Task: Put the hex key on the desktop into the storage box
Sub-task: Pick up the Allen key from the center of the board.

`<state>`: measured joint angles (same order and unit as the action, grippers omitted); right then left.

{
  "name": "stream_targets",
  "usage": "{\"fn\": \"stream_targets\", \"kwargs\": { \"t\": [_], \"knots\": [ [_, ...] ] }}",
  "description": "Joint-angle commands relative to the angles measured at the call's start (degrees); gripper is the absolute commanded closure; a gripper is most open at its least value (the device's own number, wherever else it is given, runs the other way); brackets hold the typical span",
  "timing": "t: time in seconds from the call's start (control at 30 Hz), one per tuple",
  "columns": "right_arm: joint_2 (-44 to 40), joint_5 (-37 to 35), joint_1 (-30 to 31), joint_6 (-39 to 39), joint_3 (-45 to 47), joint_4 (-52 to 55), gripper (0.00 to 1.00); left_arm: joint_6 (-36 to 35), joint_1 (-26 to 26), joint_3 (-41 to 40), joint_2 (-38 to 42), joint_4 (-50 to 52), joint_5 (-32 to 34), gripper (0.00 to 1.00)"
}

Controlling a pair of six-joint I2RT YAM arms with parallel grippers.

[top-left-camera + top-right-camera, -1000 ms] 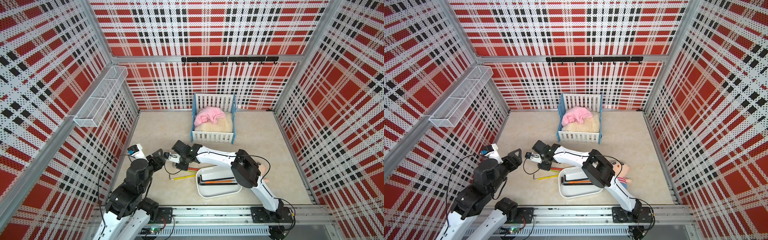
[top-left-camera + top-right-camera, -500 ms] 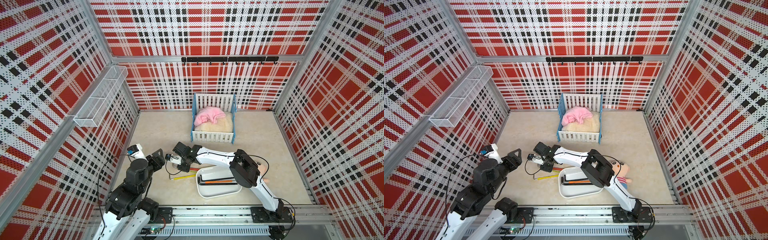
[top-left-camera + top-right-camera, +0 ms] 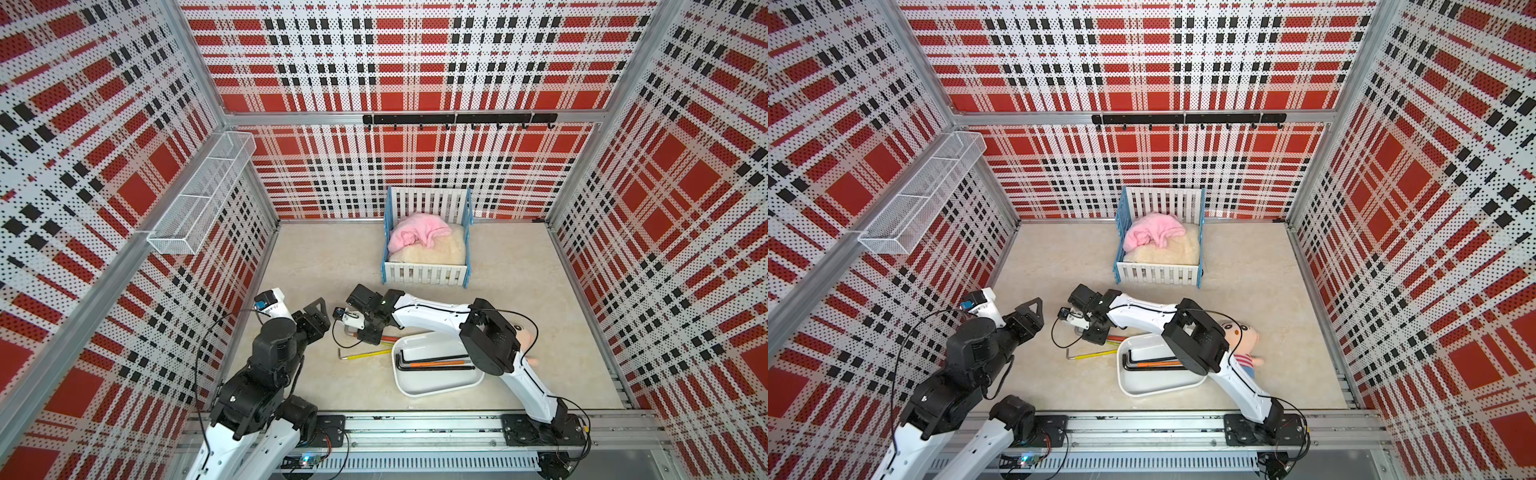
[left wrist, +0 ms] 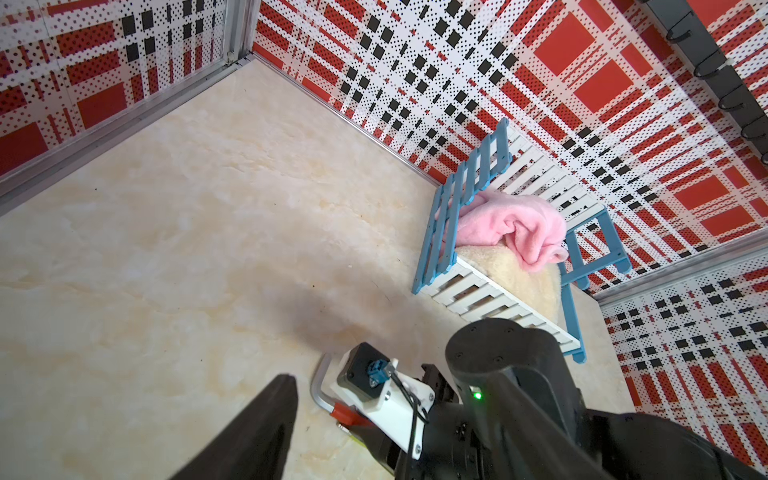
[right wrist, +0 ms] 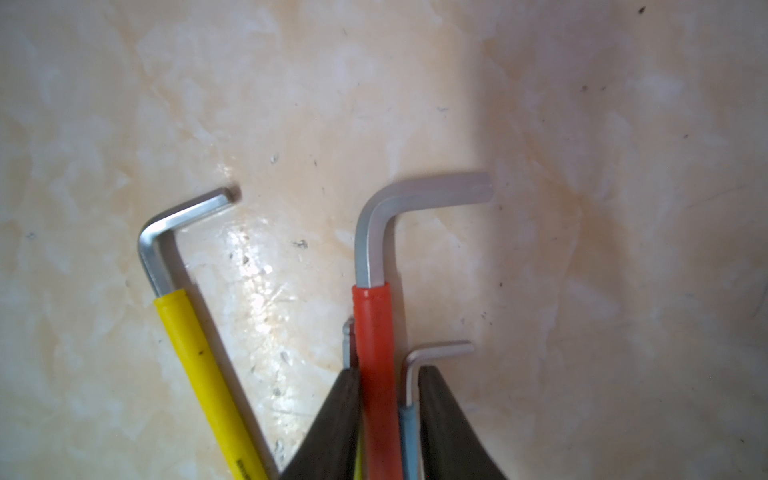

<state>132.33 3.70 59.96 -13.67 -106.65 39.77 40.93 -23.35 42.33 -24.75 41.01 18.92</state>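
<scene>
Hex keys partly stowed: black keys (image 3: 401, 360) and orange-sleeved key (image 3: 436, 363) lie in storage box (image 3: 436, 388). Red-sleeved key (image 5: 372, 316), blue-sleeved key (image 5: 409, 432) and yellow-sleeved key (image 5: 195, 353) on desk (image 5: 582, 208), left to do. Right tool (image 5: 389, 374) narrow, not yet closed around red-sleeved key, blue-sleeved key alongside. Left tool (image 3: 318, 309) aside, open.

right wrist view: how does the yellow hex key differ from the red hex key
Sleeve: the yellow hex key has a yellow one, the red hex key a red one. Thickness: the red hex key's bar is thicker than the yellow hex key's. Place: the red hex key sits between the right gripper's fingers; the yellow hex key lies outside them, slanted, on the desktop. Both are L-shaped silver keys with sleeved long arms.
</scene>
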Motion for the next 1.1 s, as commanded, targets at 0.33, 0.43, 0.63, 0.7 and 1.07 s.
{"fn": "stream_targets", "kwargs": {
  "t": [0.33, 0.43, 0.63, 0.7, 1.07],
  "knots": [
    [3.3, -0.6, -1.4, 2.1, -3.5, 3.6, 0.71, 0.1, -0.3, 0.9, 0.2, 0.2, 0.7, 0.24],
    [4.0, -0.8, -1.4, 2.5, -3.8, 3.9, 0.7, 0.1, -0.4, 0.9, 0.1, 0.2, 0.7, 0.24],
    [4.8, -0.5, -1.4, 2.6, -3.9, 3.6, 0.74, 0.0, -0.4, 0.8, -0.1, 0.1, 0.7, 0.24],
    [5.1, -0.3, -1.3, 2.7, -3.8, 3.6, 0.78, 0.1, -0.3, 0.8, -0.2, 0.1, 0.7, 0.24],
    [3.9, -1.9, -1.4, 1.3, -4.4, 2.8, 1.0, 0.0, -0.3, 0.8, -0.3, 0.1, 0.8, 0.24]
  ]
}}
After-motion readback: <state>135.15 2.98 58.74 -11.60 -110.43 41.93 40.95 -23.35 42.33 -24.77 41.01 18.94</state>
